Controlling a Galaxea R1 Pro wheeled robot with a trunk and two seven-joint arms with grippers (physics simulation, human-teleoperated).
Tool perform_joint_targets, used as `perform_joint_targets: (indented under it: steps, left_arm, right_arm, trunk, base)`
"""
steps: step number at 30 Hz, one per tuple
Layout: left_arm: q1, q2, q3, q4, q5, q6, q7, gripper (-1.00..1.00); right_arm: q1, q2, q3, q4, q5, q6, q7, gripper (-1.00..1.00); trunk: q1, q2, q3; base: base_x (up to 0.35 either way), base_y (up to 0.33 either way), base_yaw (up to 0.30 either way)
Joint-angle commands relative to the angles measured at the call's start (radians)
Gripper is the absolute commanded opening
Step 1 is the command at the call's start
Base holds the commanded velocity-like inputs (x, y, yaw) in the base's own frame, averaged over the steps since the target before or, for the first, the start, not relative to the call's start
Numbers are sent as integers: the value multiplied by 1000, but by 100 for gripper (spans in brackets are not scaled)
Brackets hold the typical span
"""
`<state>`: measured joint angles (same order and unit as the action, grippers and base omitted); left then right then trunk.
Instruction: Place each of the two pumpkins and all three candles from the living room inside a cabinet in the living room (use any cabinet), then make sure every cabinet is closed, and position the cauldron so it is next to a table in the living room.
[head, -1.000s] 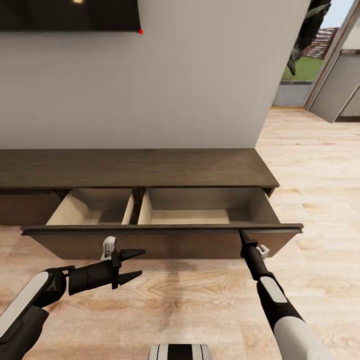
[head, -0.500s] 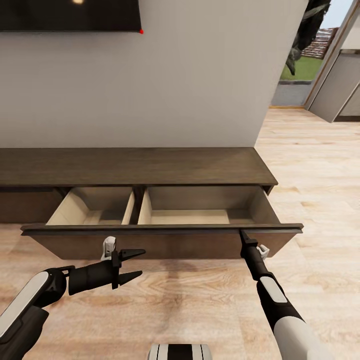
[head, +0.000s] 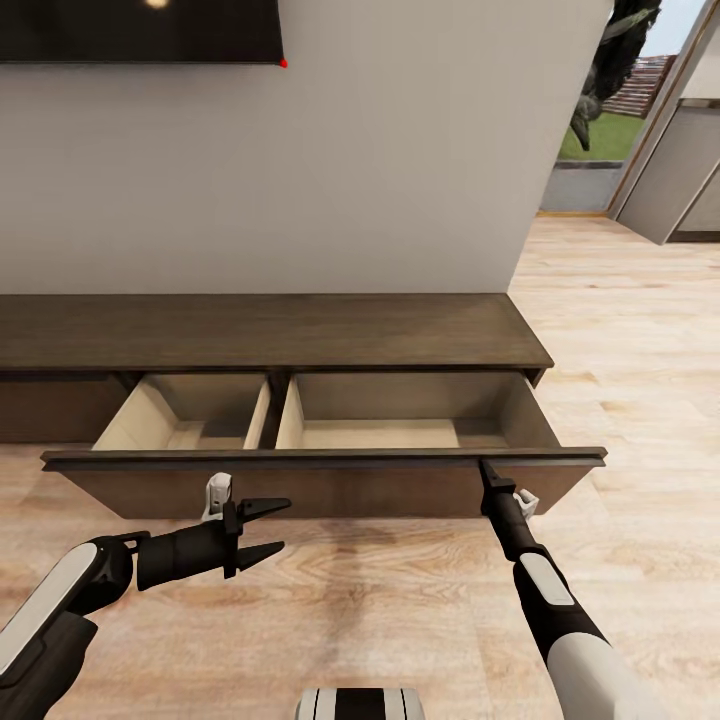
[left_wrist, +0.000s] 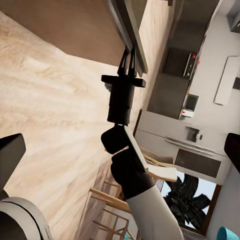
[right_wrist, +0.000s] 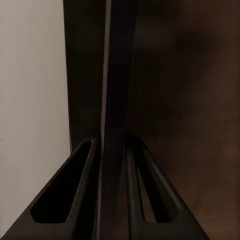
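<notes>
Your right hand (head: 489, 470) is set on the top edge of the drawer front (head: 320, 478) of the cabinet (head: 270, 335), toward the drawer's right end; the right wrist view shows its two fingers (right_wrist: 80, 200) closed onto the thin dark panel edge, one on each face, a grip that suits pulling or pushing the drawer along its run. The drawer stands pulled well out from the long, low, dark-brown unit against the pale wall (head: 300, 180), exposing two pale compartments split by a divider (head: 270, 415); both compartments appear bare in the head view, so no pumpkin or candle looks stowed here yet, and the pumpkins, candles and cauldron are not at this spot. Your left hand (head: 268, 528) hovers low in front of the drawer front near its left part, fingers spread apart and holding nothing, apparently kept clear while the right arm works the drawer. In the left wrist view you look across at the right hand (left_wrist: 128, 59) pinching the panel's edge above the wooden floor (left_wrist: 45, 115), with kitchen units beyond. Judged from this, the cabinet is open and ready to receive items; the likely next need is to release the edge and go and fetch the objects.
</notes>
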<state>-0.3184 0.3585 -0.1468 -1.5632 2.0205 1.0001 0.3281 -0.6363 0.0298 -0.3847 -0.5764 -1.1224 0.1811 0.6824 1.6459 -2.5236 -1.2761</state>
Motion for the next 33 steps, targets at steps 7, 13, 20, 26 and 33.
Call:
perform_joint_targets:
  steps: [7,13,20,26,33]
  left_arm:
    - [-1,1,-1,-1,10,0,9,100]
    - [-1,2,-1,-1,10,0,9,100]
    - [-1,2,-1,-1,10,0,9,100]
    - [-1,2,0,-1,10,0,9,100]
    - [-1,3,0,0,10,0,9,100]
  right_arm:
    - [0,0,-3,12,0,9,2,-100]
    - [0,0,-3,12,0,5,2,-100]
    - [0,1,-3,12,0,4,2,-100]
    - [0,1,-2,13,0,2,2,-100]
    - [0,1,-2,15,0,2,0,-100]
  trunk:
    - [0,0,-1]
    - [0,0,-1]
    - [0,0,-1]
    - [0,0,-1]
    - [0,0,-1]
  base:
    - [-64,0,0]
    - [-8,0,0]
    - [-7,0,0]
    - [-50,0,0]
    - [-2,0,0]
